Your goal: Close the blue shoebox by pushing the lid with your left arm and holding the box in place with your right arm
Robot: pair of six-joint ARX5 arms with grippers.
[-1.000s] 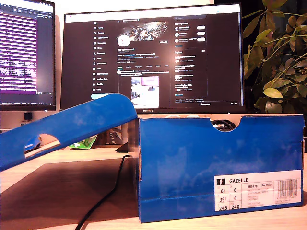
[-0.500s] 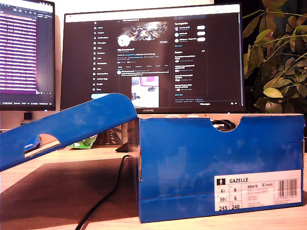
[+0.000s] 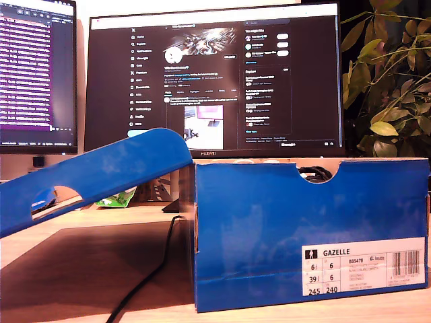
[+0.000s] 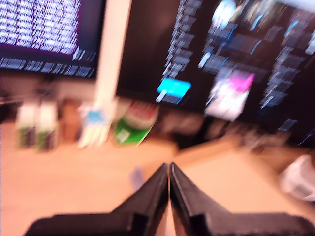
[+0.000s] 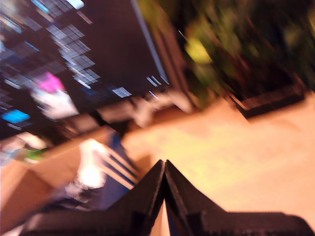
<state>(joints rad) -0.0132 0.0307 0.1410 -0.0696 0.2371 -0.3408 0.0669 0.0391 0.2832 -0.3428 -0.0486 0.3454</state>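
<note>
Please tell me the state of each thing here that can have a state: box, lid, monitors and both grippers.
Box: open, upright on the desk.
Lid: off the opening, tilted, its high end by the box's edge.
Large monitor: on, dark web page.
Small monitor: on, text.
My first gripper: jaws shut, empty.
My second gripper: jaws shut, empty.

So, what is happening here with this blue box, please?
A blue shoebox stands open on the desk, its lid hinged up and leaning toward the exterior view's left. Nothing is touching it yet. My first gripper is shut and holds nothing, above the desk and facing the monitors. My second gripper is also shut and empty, with the open box just beyond its tips. Both wrist views are blurred. Closing has not started.
</note>
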